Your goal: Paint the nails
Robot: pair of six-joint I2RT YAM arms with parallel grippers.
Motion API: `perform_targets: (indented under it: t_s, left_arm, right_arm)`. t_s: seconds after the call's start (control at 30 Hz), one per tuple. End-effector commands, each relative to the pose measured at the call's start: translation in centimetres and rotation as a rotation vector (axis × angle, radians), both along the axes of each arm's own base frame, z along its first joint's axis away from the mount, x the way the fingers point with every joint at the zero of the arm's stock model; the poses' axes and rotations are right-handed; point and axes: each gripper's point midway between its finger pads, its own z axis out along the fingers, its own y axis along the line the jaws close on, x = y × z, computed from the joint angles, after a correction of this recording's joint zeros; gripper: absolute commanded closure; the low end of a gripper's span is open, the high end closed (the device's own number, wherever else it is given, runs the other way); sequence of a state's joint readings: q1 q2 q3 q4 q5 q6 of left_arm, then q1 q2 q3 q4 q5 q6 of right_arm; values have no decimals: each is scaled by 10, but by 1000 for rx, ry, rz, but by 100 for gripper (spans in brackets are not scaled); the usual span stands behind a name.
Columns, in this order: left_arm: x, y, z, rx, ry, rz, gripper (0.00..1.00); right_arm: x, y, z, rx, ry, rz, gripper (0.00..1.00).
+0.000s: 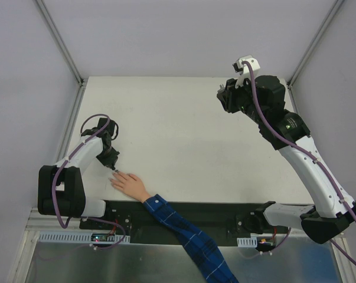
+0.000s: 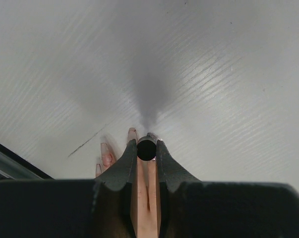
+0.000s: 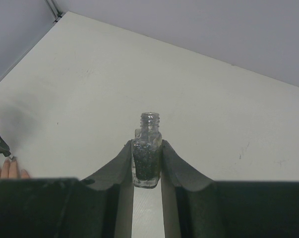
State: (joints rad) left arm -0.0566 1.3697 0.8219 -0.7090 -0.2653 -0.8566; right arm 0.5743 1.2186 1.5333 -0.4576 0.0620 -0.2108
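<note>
Three nails [image 2: 132, 134] show in the left wrist view as pale pink tips at the ends of the spread fingers, which lie flat on the white table [image 1: 183, 141]. From above, the flesh-coloured hand [image 1: 129, 184] rests near the front left part of the table, with its fingers pointing away and to the left. The nails themselves are too small to see in that view. The arm behind the hand wears a blue plaid sleeve [image 1: 183, 233], which crosses the black strip [image 1: 225, 212] at the near edge of the table.

The left gripper [image 2: 146, 146] hangs directly over the fingertips. Its jaws are closed tight on a small black cylinder [image 2: 146, 149], seen from its end, and one finger of the hand runs under the gap between the jaws. I cannot tell if anything touches a nail. In the top view this gripper [image 1: 111, 167] is just beside the tips of the fingers.

The right gripper [image 3: 147, 145] is well apart from the hand, over the far right part of the table. Its jaws are closed on a small glass bottle [image 3: 147, 163] with dark content. The bottle stands upright between the fingers and its threaded neck is open, with no cap on it. In this view the fingertips of the hand appear at the lower left edge.
</note>
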Motion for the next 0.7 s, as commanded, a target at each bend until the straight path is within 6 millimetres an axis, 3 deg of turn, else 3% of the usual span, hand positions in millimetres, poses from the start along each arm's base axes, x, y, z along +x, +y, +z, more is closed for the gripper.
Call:
perform_targets:
  t_s: [0.0, 0.4, 0.67]
  left_arm:
    - [9, -1, 2, -20, -27, 22, 100]
    - [1, -3, 1, -36, -7, 22, 100]
    - [-1, -3, 12, -37, -26, 14, 100]
  right_arm:
    - [-4, -1, 25, 51, -56, 5, 100]
    - [-4, 0, 23, 54, -47, 11, 100]
    - [-5, 0, 23, 59, -46, 12, 100]
